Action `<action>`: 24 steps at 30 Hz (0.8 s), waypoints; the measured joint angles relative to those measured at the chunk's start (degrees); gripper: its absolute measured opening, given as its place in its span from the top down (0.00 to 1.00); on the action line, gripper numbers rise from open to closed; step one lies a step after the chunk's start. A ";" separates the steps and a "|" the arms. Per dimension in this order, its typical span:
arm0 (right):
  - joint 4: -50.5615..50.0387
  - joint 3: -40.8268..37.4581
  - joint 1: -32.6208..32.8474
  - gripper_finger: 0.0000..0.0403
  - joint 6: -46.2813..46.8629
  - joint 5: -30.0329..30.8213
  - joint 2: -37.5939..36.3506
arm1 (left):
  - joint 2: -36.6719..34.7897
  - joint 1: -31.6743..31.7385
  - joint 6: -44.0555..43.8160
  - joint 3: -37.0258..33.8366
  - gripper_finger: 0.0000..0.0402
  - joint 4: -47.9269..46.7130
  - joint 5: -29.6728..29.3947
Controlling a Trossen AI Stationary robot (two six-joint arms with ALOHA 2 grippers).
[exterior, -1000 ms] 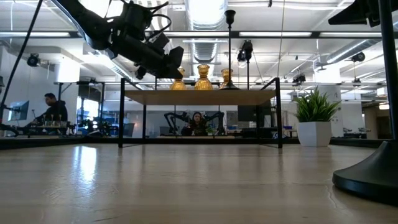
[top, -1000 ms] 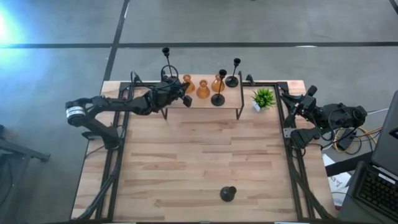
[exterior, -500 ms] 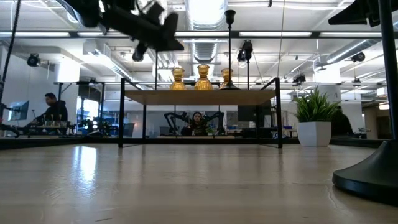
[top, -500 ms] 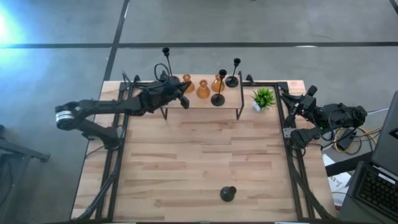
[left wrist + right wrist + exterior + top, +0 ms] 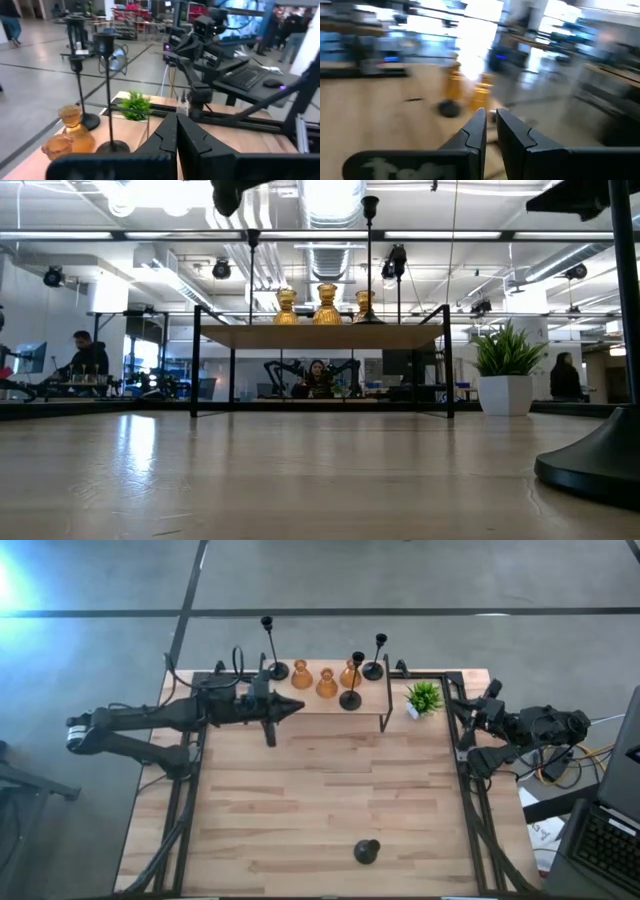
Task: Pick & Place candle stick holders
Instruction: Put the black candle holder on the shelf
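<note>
Overhead, bench [image 5: 320, 810]: broad bare wood is seen across the middle; a dark frame runs along both side edges.
Shelf [image 5: 330, 700]: a small raised shelf is set at the far edge, with open room beneath it.
Left tool [image 5: 296, 708]: stretched level from the left side over the shelf's near edge, fingers closed together, nothing held.
Right tool [image 5: 462, 710]: folded at the right edge, near the potted plant [image 5: 424, 697]; fingers almost closed, nothing gripped.
Amber holders [image 5: 326, 683]: three squat bulbs are grouped on the shelf.
Black holders [image 5: 350, 698]: thin stems on round bases; three stand upright around the shelf.
Lone black holder [image 5: 366, 852]: set well apart near the front edge.
</note>
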 joint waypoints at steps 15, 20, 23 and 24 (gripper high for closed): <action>6.14 -0.22 0.94 0.98 8.56 -26.63 27.12 | -3.67 -0.57 0.52 1.95 0.98 0.02 0.01; 8.58 -1.76 6.14 0.98 18.06 -34.37 33.19 | -4.44 -0.56 0.47 1.95 0.98 0.00 -0.01; 11.42 -3.10 12.24 0.98 24.44 -34.22 35.40 | -5.48 -0.56 1.49 1.95 0.98 -0.02 -0.03; 13.15 -3.60 14.48 0.98 26.23 -33.69 36.25 | -5.99 -0.56 1.84 1.93 0.98 -0.02 -0.03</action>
